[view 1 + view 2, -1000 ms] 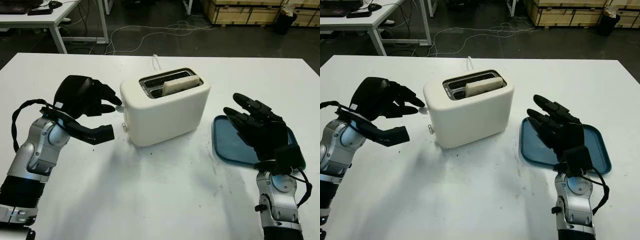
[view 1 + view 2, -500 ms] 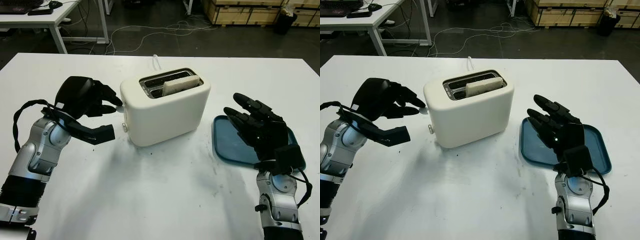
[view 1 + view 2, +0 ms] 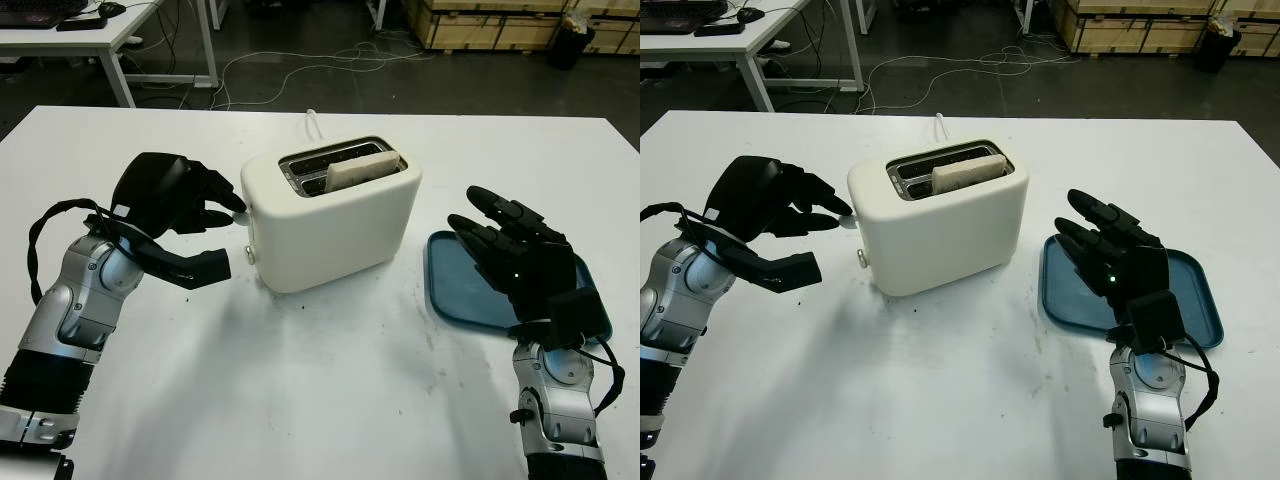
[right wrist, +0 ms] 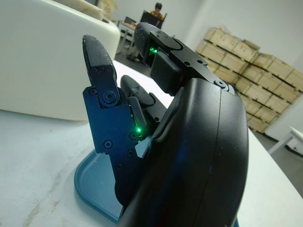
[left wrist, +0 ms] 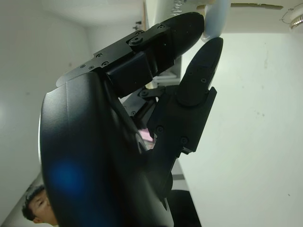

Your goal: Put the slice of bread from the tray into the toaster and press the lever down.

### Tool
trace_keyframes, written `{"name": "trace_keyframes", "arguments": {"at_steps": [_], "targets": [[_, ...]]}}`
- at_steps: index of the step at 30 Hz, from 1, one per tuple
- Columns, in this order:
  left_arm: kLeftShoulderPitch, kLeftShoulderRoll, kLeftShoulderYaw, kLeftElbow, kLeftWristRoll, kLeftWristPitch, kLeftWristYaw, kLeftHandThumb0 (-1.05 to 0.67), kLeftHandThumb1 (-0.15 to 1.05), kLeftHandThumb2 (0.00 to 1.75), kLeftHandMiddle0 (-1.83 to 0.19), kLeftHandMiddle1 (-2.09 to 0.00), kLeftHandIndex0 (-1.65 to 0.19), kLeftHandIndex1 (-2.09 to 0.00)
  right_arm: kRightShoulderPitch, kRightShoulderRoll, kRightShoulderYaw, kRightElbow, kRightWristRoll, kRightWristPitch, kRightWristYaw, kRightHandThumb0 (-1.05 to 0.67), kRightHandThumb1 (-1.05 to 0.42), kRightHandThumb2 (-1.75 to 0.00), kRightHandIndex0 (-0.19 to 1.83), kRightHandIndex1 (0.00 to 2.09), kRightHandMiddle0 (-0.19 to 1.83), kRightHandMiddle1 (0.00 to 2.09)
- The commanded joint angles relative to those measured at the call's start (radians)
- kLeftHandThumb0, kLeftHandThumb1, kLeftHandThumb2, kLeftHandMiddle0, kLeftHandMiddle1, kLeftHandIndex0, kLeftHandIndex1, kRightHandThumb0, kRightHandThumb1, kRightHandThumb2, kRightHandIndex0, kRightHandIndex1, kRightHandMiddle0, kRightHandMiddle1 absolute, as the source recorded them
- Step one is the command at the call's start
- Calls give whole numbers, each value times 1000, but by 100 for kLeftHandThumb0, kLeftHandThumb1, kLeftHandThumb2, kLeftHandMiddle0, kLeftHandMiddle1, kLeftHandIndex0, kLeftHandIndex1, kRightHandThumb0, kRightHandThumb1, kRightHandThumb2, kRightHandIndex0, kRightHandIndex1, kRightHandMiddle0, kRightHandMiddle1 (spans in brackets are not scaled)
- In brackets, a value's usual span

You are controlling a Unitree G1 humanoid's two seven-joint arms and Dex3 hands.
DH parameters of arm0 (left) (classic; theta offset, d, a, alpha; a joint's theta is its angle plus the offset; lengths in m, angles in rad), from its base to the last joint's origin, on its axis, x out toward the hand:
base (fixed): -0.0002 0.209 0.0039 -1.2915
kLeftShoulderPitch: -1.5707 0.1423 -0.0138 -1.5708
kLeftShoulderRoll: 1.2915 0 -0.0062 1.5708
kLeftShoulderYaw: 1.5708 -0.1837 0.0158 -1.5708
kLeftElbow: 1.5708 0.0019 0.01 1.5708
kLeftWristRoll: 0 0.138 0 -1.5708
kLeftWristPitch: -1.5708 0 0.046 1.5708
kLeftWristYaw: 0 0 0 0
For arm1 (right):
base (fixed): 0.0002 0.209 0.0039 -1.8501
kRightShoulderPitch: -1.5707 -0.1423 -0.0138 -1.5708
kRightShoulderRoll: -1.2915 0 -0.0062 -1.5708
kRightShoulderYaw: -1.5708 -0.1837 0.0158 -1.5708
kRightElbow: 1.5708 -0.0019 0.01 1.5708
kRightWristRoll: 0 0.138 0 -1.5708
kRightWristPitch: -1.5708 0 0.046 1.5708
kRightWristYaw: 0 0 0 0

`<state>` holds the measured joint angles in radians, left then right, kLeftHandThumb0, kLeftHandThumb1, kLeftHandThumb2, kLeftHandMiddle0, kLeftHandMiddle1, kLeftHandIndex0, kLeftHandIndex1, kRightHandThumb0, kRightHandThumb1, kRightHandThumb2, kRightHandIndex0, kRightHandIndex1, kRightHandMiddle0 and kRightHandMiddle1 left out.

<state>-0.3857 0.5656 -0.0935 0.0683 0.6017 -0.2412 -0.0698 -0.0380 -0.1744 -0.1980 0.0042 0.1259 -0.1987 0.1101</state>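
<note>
The white toaster (image 3: 330,225) stands mid-table with the slice of bread (image 3: 358,168) sticking up out of its near slot. My left hand (image 3: 218,222) is at the toaster's left end, fingers curled, with the fingertips (image 5: 189,23) touching the small white lever knob (image 5: 214,21) and the thumb at it too. The lever (image 3: 846,221) sits high on that end wall. My right hand (image 3: 510,250) hovers open over the blue tray (image 3: 455,300), which has nothing on it that I can see.
The toaster's white cord (image 3: 313,123) runs off toward the table's far edge. Beyond the table are floor cables, another desk (image 3: 90,40) and wooden crates (image 3: 490,20). A person (image 4: 156,9) sits far behind.
</note>
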Motion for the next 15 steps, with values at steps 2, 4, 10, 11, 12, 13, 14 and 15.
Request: {"name": "trace_keyframes", "arguments": {"at_steps": [2,4,10,11,12,13,14,15], "targets": [[1,-22,-29,-37,-20,-17,-22,-13,75,0,-99,-110,-136,-1,-2,1,-4,4,-2,-14,-3,-45,-84,0,88,0,79,0],[8,-27,-36,-51,-25,-16,-38,-13,75,0,-99,-109,-136,-1,-3,1,-5,5,3,-15,1,-45,-84,0,88,0,79,0],[11,-48,-67,-21,-17,-9,-61,-13,75,0,-100,-104,-135,-1,-4,1,-7,6,6,-15,1,-45,-84,0,88,0,79,0],[11,-52,-72,-11,-14,-3,-64,-13,75,0,-101,-103,-134,0,-4,0,-8,6,5,-18,2,-45,-84,0,88,0,79,0],[12,-59,-77,1,-14,2,-65,-12,75,0,-102,-103,-134,0,-4,0,-8,6,9,-21,4,-45,-84,0,88,0,79,0],[13,-65,-85,22,-14,4,-66,-11,74,0,-103,-104,-134,-1,-4,-1,-9,6,10,-22,6,-45,-84,0,88,0,79,0],[14,-71,-95,45,-12,9,-69,-10,74,0,-103,-104,-135,-1,-4,-1,-10,6,10,-23,6,-45,-84,0,88,0,79,0],[18,-81,-104,65,-13,26,-78,-9,75,1,-101,-103,-134,-1,-3,-1,-11,5,12,-21,6,-45,-84,0,88,0,79,0]]}}
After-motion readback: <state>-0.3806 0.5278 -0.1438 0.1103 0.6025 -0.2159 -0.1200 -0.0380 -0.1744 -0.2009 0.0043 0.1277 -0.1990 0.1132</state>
